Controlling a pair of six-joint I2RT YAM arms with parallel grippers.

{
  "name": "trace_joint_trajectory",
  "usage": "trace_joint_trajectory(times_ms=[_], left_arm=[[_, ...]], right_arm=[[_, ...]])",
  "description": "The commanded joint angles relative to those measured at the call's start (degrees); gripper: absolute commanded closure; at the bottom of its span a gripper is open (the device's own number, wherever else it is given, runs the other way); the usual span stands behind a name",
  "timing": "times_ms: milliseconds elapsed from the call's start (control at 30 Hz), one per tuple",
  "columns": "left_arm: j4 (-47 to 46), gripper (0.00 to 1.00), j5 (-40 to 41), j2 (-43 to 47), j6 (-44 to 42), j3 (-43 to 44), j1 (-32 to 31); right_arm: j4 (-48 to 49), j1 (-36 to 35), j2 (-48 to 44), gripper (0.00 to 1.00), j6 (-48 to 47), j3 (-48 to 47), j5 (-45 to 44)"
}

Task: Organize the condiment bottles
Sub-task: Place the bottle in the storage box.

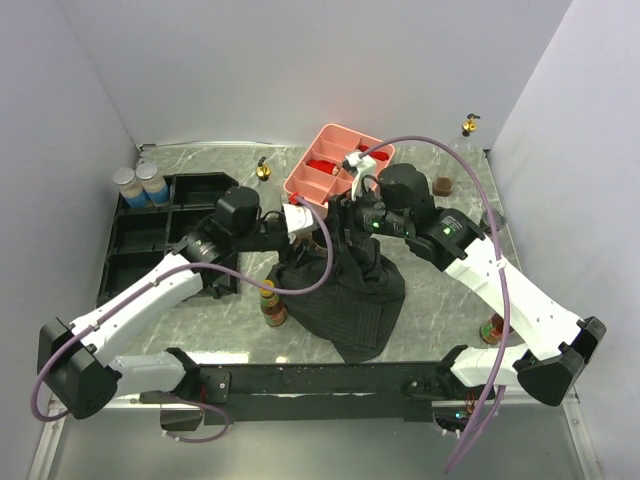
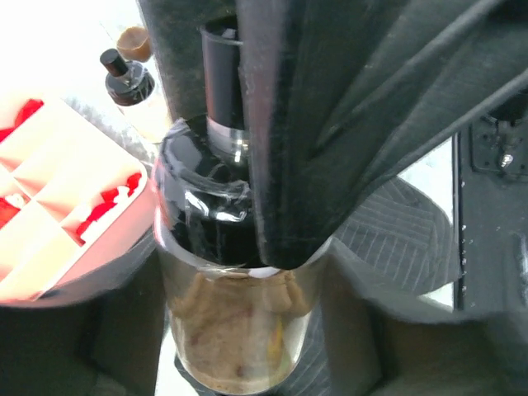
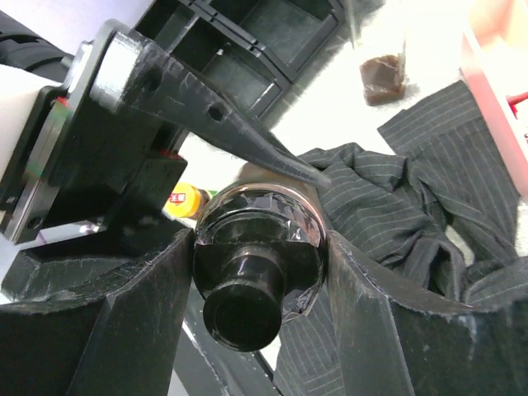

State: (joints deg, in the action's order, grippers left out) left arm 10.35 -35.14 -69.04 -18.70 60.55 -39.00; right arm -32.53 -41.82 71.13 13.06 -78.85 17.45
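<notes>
One of the condiment bottles, a clear bottle (image 2: 239, 322) of tan sauce with a black cap (image 3: 247, 305), hangs above a dark striped cloth (image 1: 355, 300) at mid-table. My right gripper (image 3: 260, 264) is shut on its black shoulder, one jaw pressed on each side. From the other side my left gripper (image 2: 239, 346) has closed round its glass body, and its finger (image 3: 247, 140) lies against the bottle. In the top view both grippers (image 1: 335, 225) meet and hide the bottle. A yellow-capped bottle (image 1: 272, 303) stands by the cloth's left edge.
A pink divided tray (image 1: 300, 180) with red pieces sits behind the grippers. A black divided tray (image 1: 130, 250) at the left holds two grey-capped bottles (image 1: 140, 185). More bottles stand at the back (image 1: 263, 170), back right (image 1: 468, 125), and right (image 1: 492, 328), plus a brown jar (image 1: 441, 184).
</notes>
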Motion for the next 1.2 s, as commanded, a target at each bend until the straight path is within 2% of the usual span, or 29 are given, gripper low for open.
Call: trace_joint_trajectory(times_ms=[0, 67, 100, 200, 400, 533, 667, 767, 900, 967, 1000, 1167], left_arm=[[-7.88, 0.72, 1.74, 4.07, 2.26, -2.45, -0.02], [-9.46, 0.8, 1.91, 5.22, 3.4, -4.12, 0.07], [-9.99, 0.88, 2.52, 6.44, 4.01, -4.82, 0.07], [-12.88, 0.99, 5.42, 9.25, 6.56, -7.46, 0.16], [-14.66, 0.99, 9.29, 14.18, 11.31, -11.42, 3.05], [-17.63, 0.99, 14.47, 17.52, 15.17, -12.74, 6.74], [-22.64, 0.99, 29.02, 19.99, 17.9, -14.06, 13.14], [-27.81, 0.99, 33.63, 20.43, 18.26, -15.29, 17.71], [-33.28, 0.99, 34.96, 17.54, 23.69, -14.94, 23.26], [-36.61, 0.99, 38.11, 15.96, 24.32, -15.55, 25.54], [-41.07, 0.99, 40.12, 13.77, 25.98, -15.82, 26.34], [-50.67, 0.99, 40.49, 3.22, 26.17, -13.89, 31.52]], right_arm=[[5.2, -0.45, -1.08, 0.61, 2.93, -2.36, 2.59], [5.72, -0.37, -1.26, 0.47, 3.64, -3.68, 1.89], [5.99, -0.45, -1.43, 0.33, 4.51, -4.12, 1.01], [7.04, 0.25, -1.87, 0.0, 6.53, -6.49, -0.4], [10.82, 4.03, -4.59, 0.0, 11.54, -8.95, -1.81], [13.81, 5.09, -9.85, 0.0, 12.34, -4.67, -3.39], [16.97, 5.26, -15.66, 0.0, 12.52, 2.54, -4.88], [17.86, 5.17, -19.53, 0.0, 11.99, 7.65, -5.76], [17.86, 5.26, -22.7, 0.0, 11.02, 12.13, -7.51], [18.55, 5.26, -24.46, 0.0, 11.02, 14.68, -7.96], [19.17, 5.26, -25.16, 0.0, 11.37, 15.82, -7.96], [24.7, 5.26, -31.14, 0.0, 14.01, 25.14, -6.91]])
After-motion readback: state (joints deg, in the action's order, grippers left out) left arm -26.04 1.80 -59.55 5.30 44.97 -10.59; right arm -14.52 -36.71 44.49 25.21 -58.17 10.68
